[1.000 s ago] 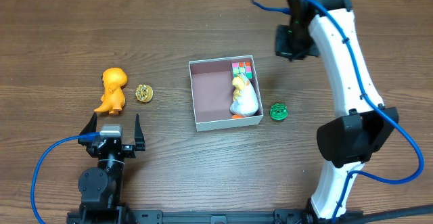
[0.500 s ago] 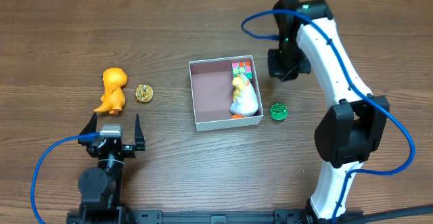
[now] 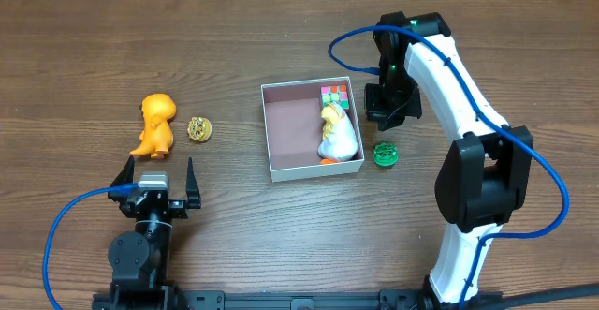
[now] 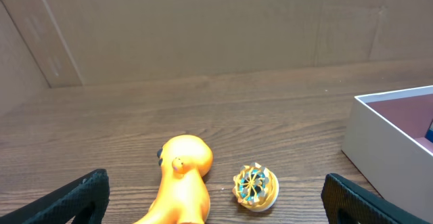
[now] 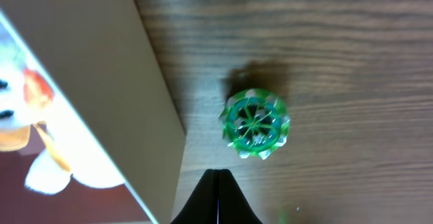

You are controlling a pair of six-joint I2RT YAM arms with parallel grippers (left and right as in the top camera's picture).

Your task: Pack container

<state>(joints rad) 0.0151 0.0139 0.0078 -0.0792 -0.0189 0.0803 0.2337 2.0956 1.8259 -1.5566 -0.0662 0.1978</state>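
Observation:
The container [image 3: 314, 170], a shallow white-walled box with a pinkish-brown floor, sits mid-table and holds a white-and-yellow duck toy [image 3: 336, 138] and a colourful cube [image 3: 334, 95]. Just right of it lies a green spinning top [image 3: 385, 154]. My right gripper [image 3: 386, 115] hangs shut above the table behind that top, beside the container's right wall [image 5: 108, 75]. In the right wrist view the shut tips [image 5: 218, 174] point at the green top [image 5: 255, 124]. My left gripper [image 3: 157, 168] stands open and empty, near an orange dinosaur [image 4: 181, 180] and a gold top [image 4: 256, 187].
The orange dinosaur [image 3: 155, 125] and gold top [image 3: 198, 128] lie left of the container on the wooden table. The right arm's white links and blue cable arch over the right side. A cardboard wall [image 4: 203, 28] stands behind the table.
The right arm has swung left and toward the front, bringing its shut gripper down close to the green top. The left arm and all toys stayed still.

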